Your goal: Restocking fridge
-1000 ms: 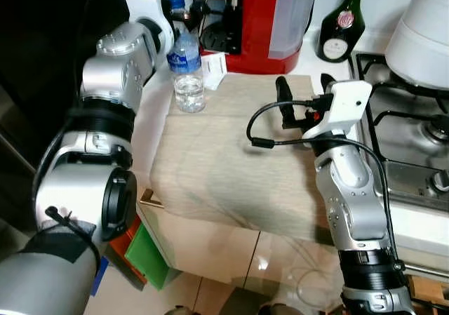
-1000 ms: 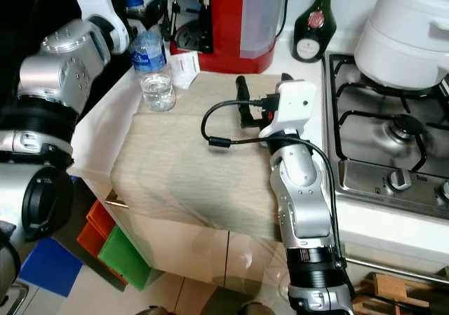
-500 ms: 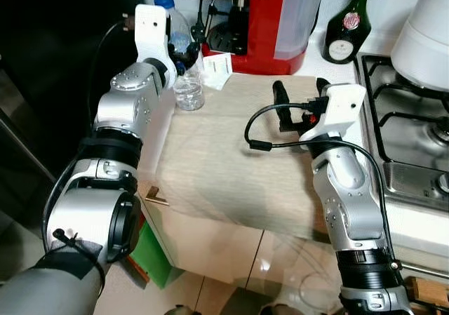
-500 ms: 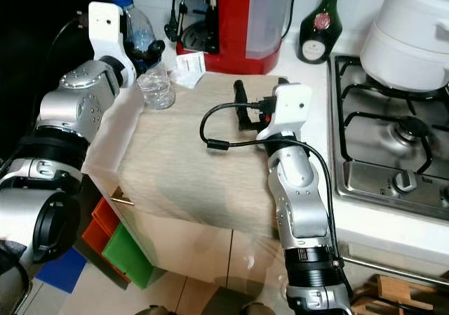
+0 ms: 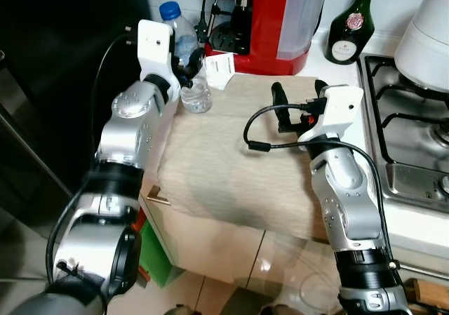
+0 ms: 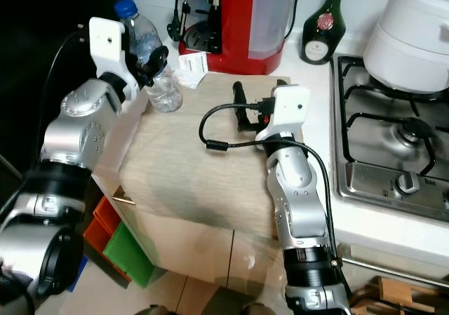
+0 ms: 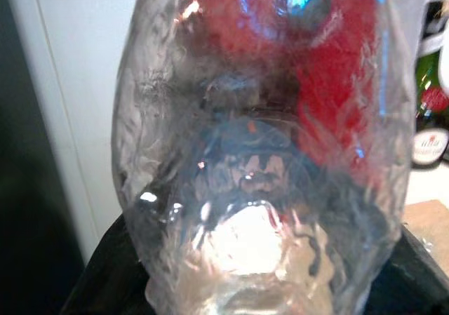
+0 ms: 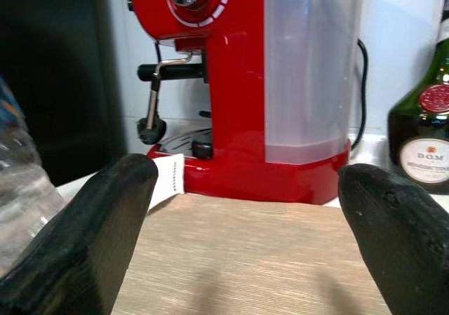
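A clear water bottle (image 5: 188, 66) with a blue cap stands at the back left corner of the beige counter (image 5: 224, 168), its top leaning toward my left arm. My left gripper (image 5: 191, 57) is shut on the bottle's upper body; in the left wrist view the bottle (image 7: 259, 153) sits between the two black fingers (image 7: 105, 273). My right gripper (image 5: 300, 96) hovers open over the back of the counter, to the right of the bottle, holding nothing. Its two fingertips (image 8: 91, 238) stand wide apart in the right wrist view.
A red coffee machine (image 5: 263, 20) and a white paper slip (image 5: 219, 69) sit behind the bottle. A dark green bottle (image 5: 351, 31) stands further right. A gas hob (image 5: 414, 139) with a white pot (image 5: 428, 34) is on the right. Coloured bins (image 6: 116, 248) sit under the counter; a dark opening lies left.
My left gripper has come up to the water bottle and shut around it, and the bottle now leans. The right arm has stayed where it was. The camera has shifted a little.
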You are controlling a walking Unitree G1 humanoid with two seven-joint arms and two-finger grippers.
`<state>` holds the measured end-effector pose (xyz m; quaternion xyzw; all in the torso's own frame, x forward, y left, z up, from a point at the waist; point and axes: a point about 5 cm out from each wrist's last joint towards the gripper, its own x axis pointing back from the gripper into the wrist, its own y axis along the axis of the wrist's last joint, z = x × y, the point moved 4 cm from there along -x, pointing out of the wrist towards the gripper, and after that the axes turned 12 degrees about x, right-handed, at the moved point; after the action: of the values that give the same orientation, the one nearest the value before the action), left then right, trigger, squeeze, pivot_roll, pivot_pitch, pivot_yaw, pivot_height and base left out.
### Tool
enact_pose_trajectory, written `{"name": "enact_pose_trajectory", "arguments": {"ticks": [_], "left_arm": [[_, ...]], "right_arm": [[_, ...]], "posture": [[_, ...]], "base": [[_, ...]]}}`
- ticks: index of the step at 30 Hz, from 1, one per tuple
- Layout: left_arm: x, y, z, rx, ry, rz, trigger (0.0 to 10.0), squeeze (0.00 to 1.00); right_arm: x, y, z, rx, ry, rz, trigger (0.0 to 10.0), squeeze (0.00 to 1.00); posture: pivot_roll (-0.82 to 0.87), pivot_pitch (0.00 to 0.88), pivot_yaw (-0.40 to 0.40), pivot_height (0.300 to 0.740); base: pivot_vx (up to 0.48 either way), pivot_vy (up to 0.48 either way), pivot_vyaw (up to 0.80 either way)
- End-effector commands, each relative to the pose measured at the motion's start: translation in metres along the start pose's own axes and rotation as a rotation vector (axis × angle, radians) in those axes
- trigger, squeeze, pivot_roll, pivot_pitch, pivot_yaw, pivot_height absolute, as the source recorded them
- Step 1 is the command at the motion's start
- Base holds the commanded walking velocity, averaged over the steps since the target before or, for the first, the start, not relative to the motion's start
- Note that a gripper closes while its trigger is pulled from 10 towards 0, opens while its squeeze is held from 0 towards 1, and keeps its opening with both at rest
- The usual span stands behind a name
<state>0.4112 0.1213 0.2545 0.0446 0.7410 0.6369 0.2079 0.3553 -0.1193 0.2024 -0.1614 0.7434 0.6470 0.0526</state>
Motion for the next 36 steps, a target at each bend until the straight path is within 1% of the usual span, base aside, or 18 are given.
{"name": "enact_pose_trajectory", "arguments": {"ticks": [1, 3, 5, 7, 10, 13, 20, 24, 33, 36], "left_arm": [[0.011, 0.029, -0.015, -0.073, -0.023, -0.156, 10.0, 0.00], [0.020, 0.028, -0.018, -0.053, -0.022, -0.180, 10.0, 0.00], [0.026, 0.022, -0.017, -0.032, 0.002, -0.177, 10.0, 0.00], [0.029, 0.018, -0.014, -0.028, 0.028, -0.172, 10.0, 0.00], [0.031, 0.013, -0.017, -0.047, 0.023, -0.161, 10.0, 0.00], [0.033, 0.012, -0.018, -0.042, 0.028, -0.159, 10.0, 0.00], [0.033, 0.009, -0.024, -0.034, 0.020, -0.155, 10.0, 0.00], [0.034, 0.007, -0.027, -0.030, 0.012, -0.153, 10.0, 0.00], [0.037, 0.009, -0.030, -0.009, 0.020, -0.168, 10.0, 0.00], [0.039, 0.007, -0.032, -0.002, 0.020, -0.165, 10.0, 0.00]], "right_arm": [[0.001, 0.003, -0.013, 0.072, -0.068, -0.024, 10.0, 0.14], [0.002, 0.005, -0.027, 0.160, -0.140, -0.032, 10.0, 0.12], [0.005, -0.002, -0.040, 0.152, -0.204, -0.003, 10.0, 0.12], [0.008, -0.008, -0.045, 0.149, -0.222, 0.017, 10.0, 0.12], [0.009, -0.010, -0.042, 0.146, -0.205, 0.020, 10.0, 0.12], [0.008, -0.012, -0.038, 0.146, -0.187, 0.033, 10.0, 0.13], [0.008, -0.014, -0.040, 0.142, -0.194, 0.042, 10.0, 0.13], [0.008, -0.013, -0.041, 0.142, -0.198, 0.028, 10.0, 0.13], [0.007, -0.012, -0.039, 0.143, -0.187, 0.024, 10.0, 0.13], [0.006, -0.008, -0.036, 0.122, -0.173, 0.000, 10.0, 0.13]], "posture": [[-0.10, 0.000, 0.033, 0.740], [-0.10, 0.000, 0.028, 0.740], [-0.09, 0.000, 0.023, 0.740], [-0.09, 0.000, 0.021, 0.740], [-0.09, 0.000, 0.018, 0.740], [-0.10, 0.002, 0.017, 0.740], [-0.11, 0.005, 0.017, 0.740], [-0.11, 0.006, 0.016, 0.740], [-0.11, 0.007, 0.014, 0.740], [-0.11, 0.007, 0.012, 0.740]], "base": [[0.000, 0.000, 0.00], [0.000, 0.000, 0.00], [-0.129, 0.000, 0.00], [-0.285, 0.000, 0.00], [-0.290, 0.000, 0.00], [0.000, 0.000, -0.62], [0.000, 0.000, -0.74], [0.000, 0.000, -0.67], [0.000, 0.000, 0.00], [0.000, 0.000, 0.00]]}}
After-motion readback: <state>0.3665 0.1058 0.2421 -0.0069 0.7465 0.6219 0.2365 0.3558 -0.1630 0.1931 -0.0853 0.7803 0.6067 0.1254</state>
